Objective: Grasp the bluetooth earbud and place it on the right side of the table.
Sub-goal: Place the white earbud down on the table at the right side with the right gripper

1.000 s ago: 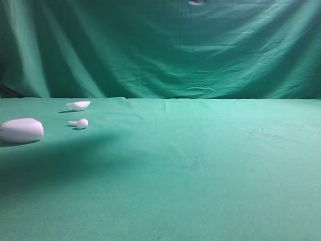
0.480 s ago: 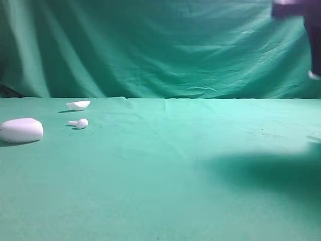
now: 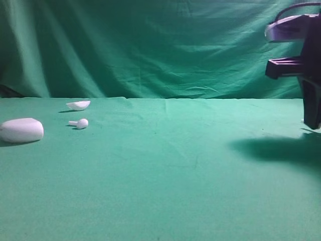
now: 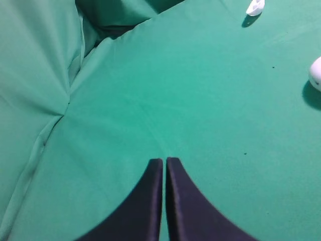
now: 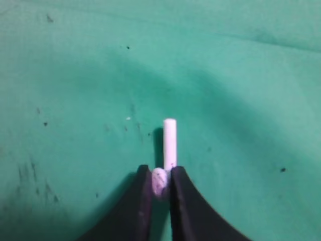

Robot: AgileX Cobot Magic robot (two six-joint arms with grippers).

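White oval case, twin earbud, shell piece

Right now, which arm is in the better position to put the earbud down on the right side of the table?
The right arm. The right gripper is shut on the bluetooth earbud and hangs over the table at its right side. The left gripper is shut and holds nothing.

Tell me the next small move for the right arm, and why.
Probably lower it a little more, then open. The right gripper is shut on the bluetooth earbud, pinching its head with the stem sticking out, and hangs over the right side of the table, its shadow on the cloth below. Releasing from up there could let the earbud bounce.
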